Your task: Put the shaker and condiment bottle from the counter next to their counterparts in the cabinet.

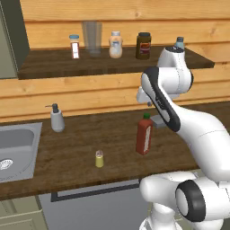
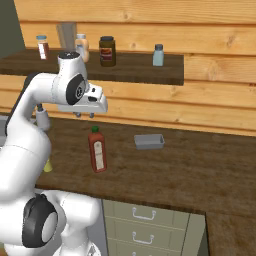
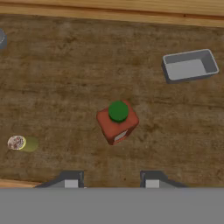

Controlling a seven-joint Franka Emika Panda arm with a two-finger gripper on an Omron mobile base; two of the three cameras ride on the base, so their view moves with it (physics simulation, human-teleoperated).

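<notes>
**Claw parked over the red bottle, holding nothing**

The claw (image 2: pixel 84 115) hangs in the air above the bench (image 1: pixel 81 152), fingers pointing down, spread wide with nothing between them. In the hand view its two fingertips (image 3: pixel 71 180) sit at the bottom edge, and the red bottle (image 3: pixel 117 121) is right below and a bit ahead, green cap facing up at the camera. There's clear air between claw and cap.

The red bottle stands upright on the bench, roughly mid-depth, with bare wood all around it. The little yellow-green shaker (image 1: pixel 99 159) stands upright too, off to the bottle's left and nearer the front edge of the bench, well apart from the bottle. On the other side, a small grey tray (image 2: pixel 149 141) sits further back toward the wall, also with a decent gap from the bottle.

Further left there's a grey pump dispenser (image 1: pixel 56 118) near the back wall, and the steel sink (image 1: pixel 18 150) beyond it at the left end.

Up above, the shelf (image 1: pixel 54 67) runs along the plank wall. From left: a small jar with a red label (image 1: pixel 74 46), a clear glass (image 1: pixel 92 38), the cream bottle (image 1: pixel 115 45), a dark brown jar (image 1: pixel 143 46), then the pale blue shaker (image 2: pixel 158 55) standing alone near the right end. There's open board between the brown jar and the blue shaker, and a bit more right of it before the shelf's end.
</notes>
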